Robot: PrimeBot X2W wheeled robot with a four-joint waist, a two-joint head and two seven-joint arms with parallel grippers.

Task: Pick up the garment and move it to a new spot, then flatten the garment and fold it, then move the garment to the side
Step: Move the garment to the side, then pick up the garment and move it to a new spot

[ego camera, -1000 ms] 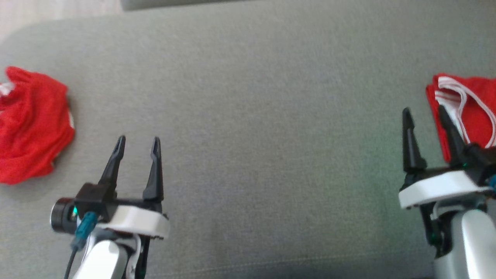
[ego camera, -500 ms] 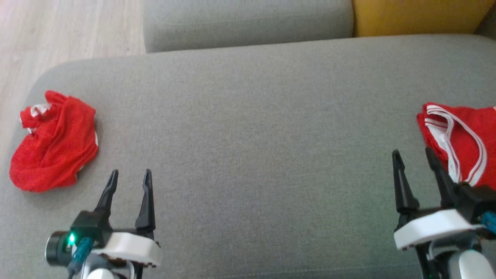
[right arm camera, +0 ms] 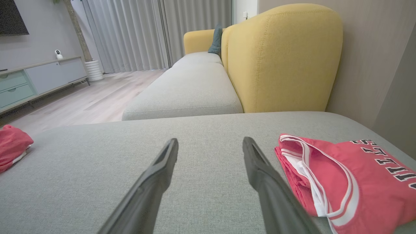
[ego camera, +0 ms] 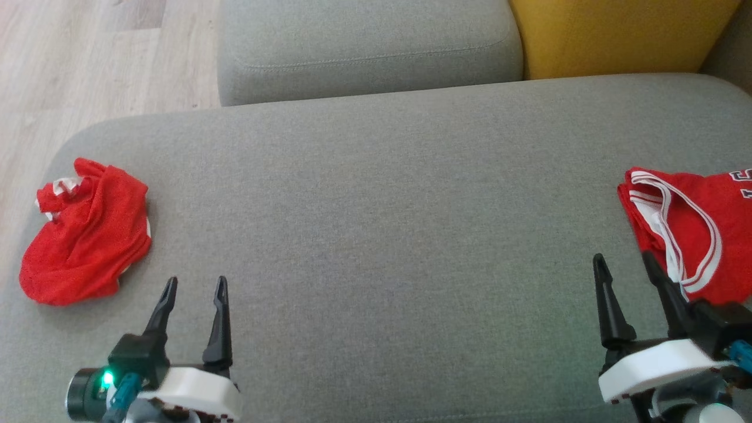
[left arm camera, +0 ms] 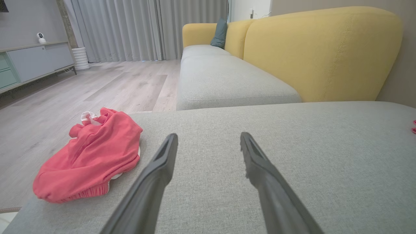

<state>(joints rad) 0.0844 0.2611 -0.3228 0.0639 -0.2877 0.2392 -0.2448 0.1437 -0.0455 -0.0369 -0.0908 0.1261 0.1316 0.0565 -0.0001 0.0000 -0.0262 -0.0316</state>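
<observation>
A crumpled red garment (ego camera: pixel 85 235) with white trim lies near the left end of the grey sofa seat (ego camera: pixel 376 223). My left gripper (ego camera: pixel 195 281) hovers open and empty to its right and nearer to me. In the left wrist view the garment (left arm camera: pixel 94 152) sits left of the open gripper (left arm camera: pixel 208 136). A folded red jersey (ego camera: pixel 687 229) with white bands lies at the seat's right end. My right gripper (ego camera: pixel 623 257) stands open just left of it, holding nothing. The right wrist view shows the jersey (right arm camera: pixel 344 175) beside the open gripper (right arm camera: pixel 211 140) and the crumpled garment (right arm camera: pixel 11 146) far left.
A second grey cushion (ego camera: pixel 364 47) adjoins the seat at the back, with a yellow backrest (ego camera: pixel 617 35) to its right. Wooden floor (ego camera: pixel 88 53) lies beyond the seat's rounded left edge. Between the two red pieces stretches bare grey fabric.
The head camera has tilted up, bringing the far cushion, yellow backrest and floor into view. Both garments lie as before. Both grippers stay open and have moved a little toward me over the seat.
</observation>
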